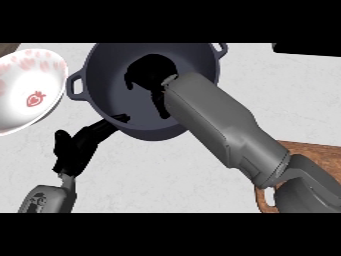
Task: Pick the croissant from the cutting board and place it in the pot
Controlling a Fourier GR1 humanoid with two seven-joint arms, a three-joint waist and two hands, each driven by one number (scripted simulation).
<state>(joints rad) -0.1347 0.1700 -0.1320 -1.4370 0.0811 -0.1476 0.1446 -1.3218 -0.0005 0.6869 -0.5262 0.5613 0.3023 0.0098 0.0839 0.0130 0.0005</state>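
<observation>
The dark grey pot (110, 87) with two side handles stands at the top middle of the counter. My right hand (152, 69) is inside it, reaching down over its floor, with the grey forearm crossing the pot's near rim. No croissant shows anywhere; whatever the right hand may hold is hidden by the black hand against the dark pot. The wooden cutting board (317, 154) lies at the lower right, partly under my right arm, and its visible part is bare. My left hand (73, 146) is open at the lower left, its fingers stretched toward the pot's near rim.
A white bowl (14, 87) with pink strawberry marks sits tilted at the left, close to the pot's left handle. A dark object (313, 48) lies at the top right edge. Pale counter shows between my two arms.
</observation>
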